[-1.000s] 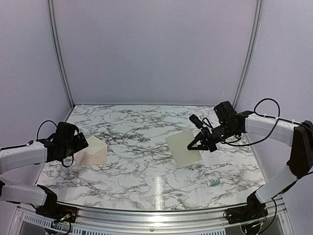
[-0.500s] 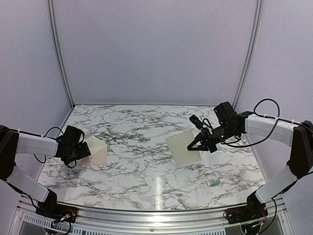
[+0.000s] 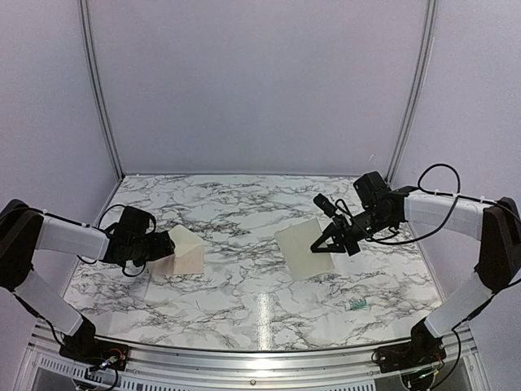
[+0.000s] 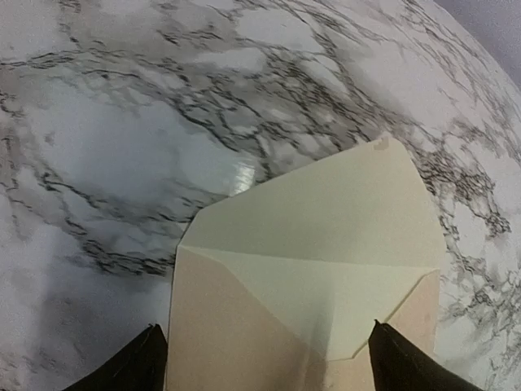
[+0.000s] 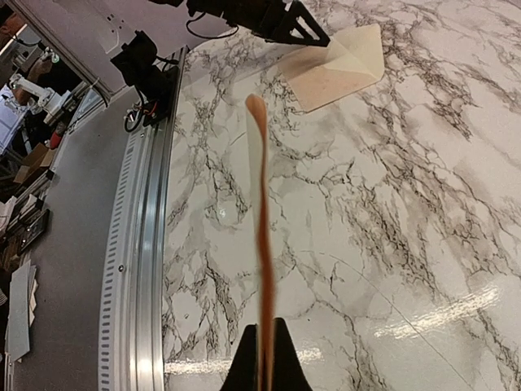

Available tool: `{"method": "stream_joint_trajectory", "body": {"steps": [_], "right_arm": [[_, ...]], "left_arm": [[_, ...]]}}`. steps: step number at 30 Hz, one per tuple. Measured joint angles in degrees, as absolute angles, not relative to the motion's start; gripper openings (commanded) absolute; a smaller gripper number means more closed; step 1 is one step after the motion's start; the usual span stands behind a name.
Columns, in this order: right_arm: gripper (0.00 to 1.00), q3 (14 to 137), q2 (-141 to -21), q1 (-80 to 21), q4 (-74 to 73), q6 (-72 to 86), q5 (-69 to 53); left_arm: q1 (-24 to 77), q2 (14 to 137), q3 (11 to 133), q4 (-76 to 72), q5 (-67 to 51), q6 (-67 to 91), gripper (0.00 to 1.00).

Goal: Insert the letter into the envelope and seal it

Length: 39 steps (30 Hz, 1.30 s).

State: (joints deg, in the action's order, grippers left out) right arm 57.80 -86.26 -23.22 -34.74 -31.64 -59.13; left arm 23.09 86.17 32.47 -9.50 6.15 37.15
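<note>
Right gripper (image 3: 320,243), over the right half of the marble table (image 3: 244,314), is clamped on the right edge of the letter (image 3: 299,249). The sheet reaches from its fingers toward the envelope (image 4: 313,244), well apart from it. Left gripper (image 4: 264,362), fingers spread wide, straddles the envelope's near edge. The envelope's open flap points away from that gripper.

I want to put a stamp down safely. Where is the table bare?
Bare table: the strip between the envelope and the letter, the back band along the rear wall, and the front centre. Crowded: around the left gripper at the envelope, the right gripper holding the letter, and a small item front right.
</note>
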Motion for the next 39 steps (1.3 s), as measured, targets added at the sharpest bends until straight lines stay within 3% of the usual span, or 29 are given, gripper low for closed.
{"method": "stream_joint_trajectory", "body": {"steps": [10,14,23,32,39], "right_arm": [[0.00,57.80,-87.92,-23.22,-34.92,-31.81,-59.55],[0.00,57.80,-88.03,-23.22,-35.24,-31.92,-59.72],[0.00,57.82,-88.03,-23.22,-36.12,-33.08,-59.72],[0.00,57.80,-88.03,-23.22,-36.73,-33.65,-59.70],[0.00,57.80,-88.01,-23.22,-37.12,-34.28,-59.72]], "left_arm": [[39.18,90.41,35.86,-13.32,1.54,41.19,0.82],[40.62,90.21,39.31,-5.72,2.55,39.22,0.77],[30.92,87.57,50.48,5.06,0.71,23.86,0.64],[24.80,99.92,55.11,1.91,-14.15,15.55,0.61],[23.57,106.98,57.30,-1.63,-19.64,13.34,0.45]]}}
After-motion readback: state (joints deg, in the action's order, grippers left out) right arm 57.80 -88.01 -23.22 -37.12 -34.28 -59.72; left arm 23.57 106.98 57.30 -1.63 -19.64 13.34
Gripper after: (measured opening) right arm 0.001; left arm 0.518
